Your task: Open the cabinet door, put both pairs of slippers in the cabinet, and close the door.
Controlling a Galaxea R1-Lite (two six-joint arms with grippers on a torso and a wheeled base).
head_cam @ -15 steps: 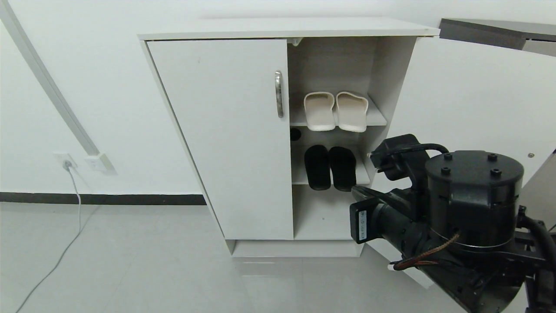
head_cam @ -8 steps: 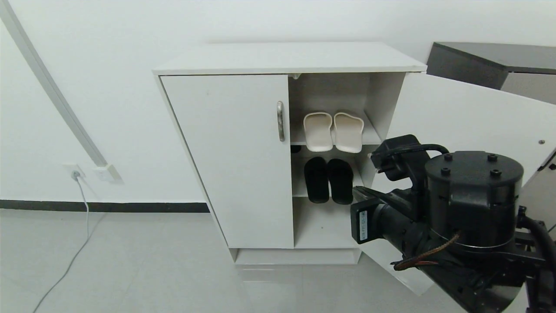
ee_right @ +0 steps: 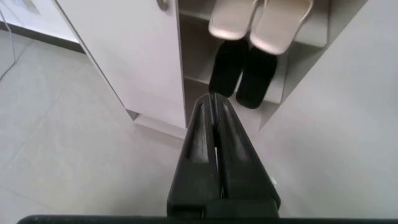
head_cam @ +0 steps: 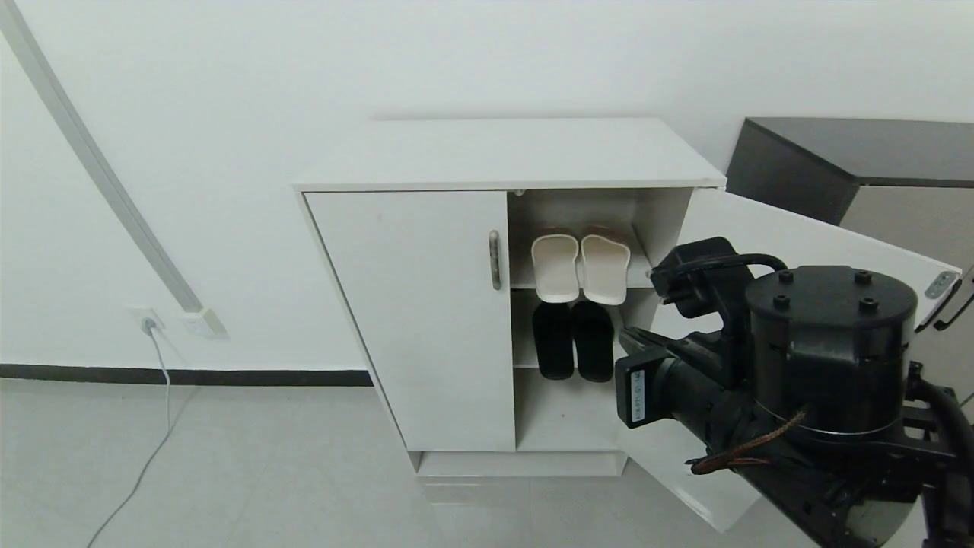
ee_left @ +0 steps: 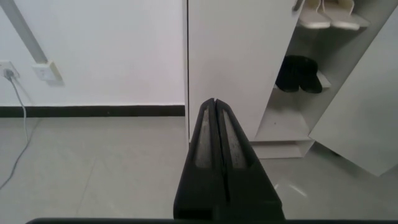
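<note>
Two pairs of slippers sit inside the white cabinet (head_cam: 502,152) in the head view. The cream pair (head_cam: 580,268) is on the upper shelf and the black pair (head_cam: 572,339) is at six o'clock of it, one shelf down. The right door (head_cam: 822,236) stands open at three o'clock, and the left door (head_cam: 411,312) is shut.

In the left wrist view, the left gripper (ee_left: 215,104) has its fingers pressed flat together above grey floor tiles, well short of the cabinet.

In the right wrist view, the right gripper (ee_right: 213,98) also has its fingers pressed together. Its tips are well short of the black pair, not touching.
</note>
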